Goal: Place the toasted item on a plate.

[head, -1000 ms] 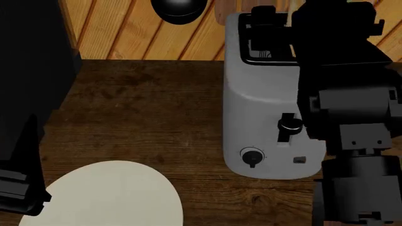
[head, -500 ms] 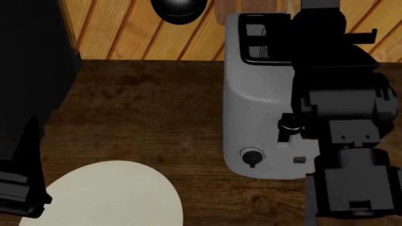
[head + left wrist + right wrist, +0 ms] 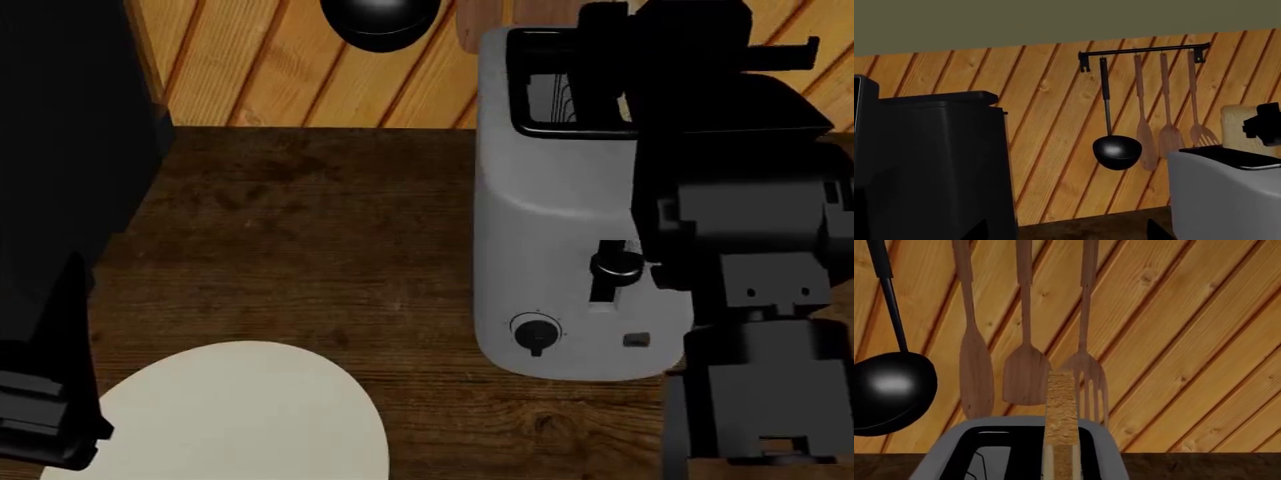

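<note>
Wooden utensils (image 3: 1026,375) and a black ladle (image 3: 1117,149) hang on the wall behind the toaster (image 3: 561,230). Your bread (image 3: 1062,415) stands upright in its slot. The plate (image 3: 240,415) lies well apart. Your right arm (image 3: 734,230) hovers over the toaster; its jaws are hidden.

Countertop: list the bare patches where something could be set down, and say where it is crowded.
The dark wooden countertop is bare between the black appliance, the wall, the plate and the toaster. The plate's top is also empty. It is crowded around the toaster, where the right arm looms.
</note>
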You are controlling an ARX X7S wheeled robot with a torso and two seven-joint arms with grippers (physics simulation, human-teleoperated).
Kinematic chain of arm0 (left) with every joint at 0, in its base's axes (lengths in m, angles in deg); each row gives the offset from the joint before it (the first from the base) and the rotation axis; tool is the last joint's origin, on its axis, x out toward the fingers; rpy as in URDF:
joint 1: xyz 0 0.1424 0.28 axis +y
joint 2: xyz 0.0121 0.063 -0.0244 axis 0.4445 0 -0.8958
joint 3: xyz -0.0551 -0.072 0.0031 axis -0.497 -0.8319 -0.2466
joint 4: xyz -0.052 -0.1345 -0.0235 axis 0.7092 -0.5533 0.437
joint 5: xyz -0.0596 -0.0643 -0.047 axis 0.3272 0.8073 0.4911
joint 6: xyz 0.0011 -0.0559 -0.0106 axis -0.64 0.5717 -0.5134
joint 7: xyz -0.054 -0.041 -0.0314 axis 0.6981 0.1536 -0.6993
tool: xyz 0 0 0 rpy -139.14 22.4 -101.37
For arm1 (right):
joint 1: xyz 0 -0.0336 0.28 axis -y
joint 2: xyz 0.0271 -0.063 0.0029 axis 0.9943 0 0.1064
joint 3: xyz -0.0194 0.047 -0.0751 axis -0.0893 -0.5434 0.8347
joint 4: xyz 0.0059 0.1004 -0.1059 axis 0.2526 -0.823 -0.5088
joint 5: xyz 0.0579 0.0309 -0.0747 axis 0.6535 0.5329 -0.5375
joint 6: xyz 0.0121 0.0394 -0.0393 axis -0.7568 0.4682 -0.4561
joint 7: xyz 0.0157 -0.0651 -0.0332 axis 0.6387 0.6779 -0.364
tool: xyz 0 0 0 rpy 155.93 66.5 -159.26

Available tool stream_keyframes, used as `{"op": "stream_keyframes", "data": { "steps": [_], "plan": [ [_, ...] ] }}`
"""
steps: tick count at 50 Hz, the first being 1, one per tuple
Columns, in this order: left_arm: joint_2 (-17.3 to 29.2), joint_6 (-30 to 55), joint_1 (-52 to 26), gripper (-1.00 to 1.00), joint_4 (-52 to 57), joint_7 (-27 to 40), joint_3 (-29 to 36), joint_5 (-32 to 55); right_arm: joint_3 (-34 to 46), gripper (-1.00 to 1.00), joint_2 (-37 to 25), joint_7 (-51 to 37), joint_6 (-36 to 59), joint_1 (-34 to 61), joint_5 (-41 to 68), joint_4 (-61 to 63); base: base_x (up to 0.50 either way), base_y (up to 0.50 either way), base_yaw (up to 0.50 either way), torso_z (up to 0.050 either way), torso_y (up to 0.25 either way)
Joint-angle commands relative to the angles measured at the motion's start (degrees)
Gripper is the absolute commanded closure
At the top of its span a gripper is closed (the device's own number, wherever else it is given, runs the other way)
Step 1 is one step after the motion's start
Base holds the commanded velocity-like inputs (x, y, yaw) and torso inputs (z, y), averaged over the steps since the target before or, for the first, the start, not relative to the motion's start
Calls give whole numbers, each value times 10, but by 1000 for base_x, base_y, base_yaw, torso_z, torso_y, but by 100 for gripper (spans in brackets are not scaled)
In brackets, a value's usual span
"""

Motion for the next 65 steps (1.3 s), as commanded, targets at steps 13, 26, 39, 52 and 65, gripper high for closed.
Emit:
{"op": "stream_keyframes", "data": {
  "steps": [13, 26, 39, 52, 65],
  "plan": [
    [12, -5, -9, -100, -7, 13, 15, 12, 9, 100, -7, 1, 44, 28, -3, 85, 0, 0, 0, 0, 0],
    [19, -16, 0, -100, -9, 20, 17, 12, -21, 100, -26, -23, 170, -46, 59, 333, 0, 0, 0, 0, 0],
    [26, -13, -9, -100, -6, 29, 24, 19, -67, 100, 4, -61, 308, -63, 146, 539, 0, 0, 0, 0, 0],
    [40, -8, -3, -100, 4, 40, 6, 36, -62, 100, 49, -90, 389, -129, 217, 675, 0, 0, 0, 0, 0],
    [51, -18, 20, -100, 9, 44, -3, 34, -112, 100, 84, -102, 442, -232, 319, 775, 0, 0, 0, 0, 0]
  ]
}}
